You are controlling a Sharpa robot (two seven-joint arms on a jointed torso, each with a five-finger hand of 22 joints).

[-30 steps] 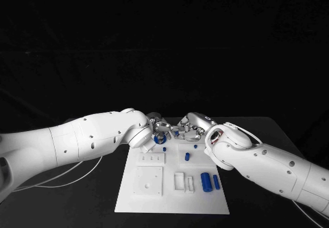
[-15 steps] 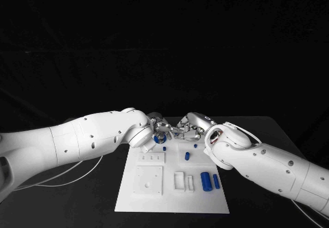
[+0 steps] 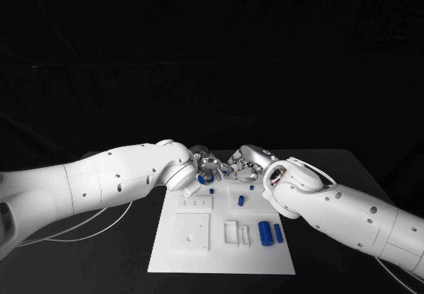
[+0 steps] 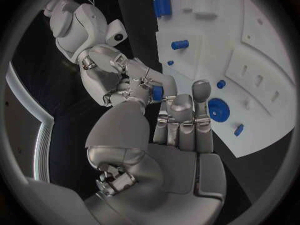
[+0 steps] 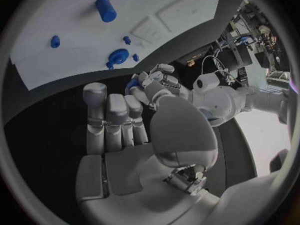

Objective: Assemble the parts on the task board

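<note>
The black table [image 3: 353, 177] carries the white task board [image 3: 221, 257], with blue cylinders [image 3: 265, 233] lying on it. At its far edge, the left hand [image 3: 208, 166] and right hand [image 3: 243, 165] together pinch a small blue part [image 4: 157, 92].

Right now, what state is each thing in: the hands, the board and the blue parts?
Left hand: fingers curled at the board's far edge, pinching a small blue part together with the right hand.
Right hand: fingers on that same part.
Board: flat on the table.
Big cylinder: lying on the board.
Disc: on the board, untouched.
</note>
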